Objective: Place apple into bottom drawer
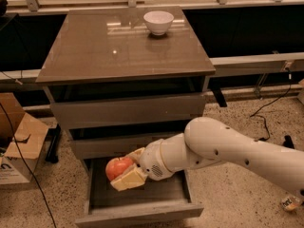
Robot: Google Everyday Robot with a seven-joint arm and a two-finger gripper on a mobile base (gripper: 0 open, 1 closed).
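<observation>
A grey-brown cabinet (118, 51) is standing mid-frame on a speckled floor, with a white bowl (158, 22) sitting on its top near the upper centre and a cardboard box (19, 146) lying at the left edge. The bottom drawer (137, 212) is hanging pulled out at the lower centre. The white arm (228, 148) is reaching in from the right, and the gripper (122, 171) is hovering over the left part of the open drawer, just below the middle drawer's front (114, 146). Its fingers (129, 179) are clamping the apple (118, 167), closed only as far as the fruit allows, one pad above and one beneath. The apple is hanging over the drawer floor and is probably not touching it yet. Risks: letting go from this height is likely sending the round apple bouncing or rolling, possibly over the low front. The pad beneath could be scraping the drawer floor if the arm is going lower. Lifting out carelessly could be knocking the wrist into the middle drawer's front right above it.
</observation>
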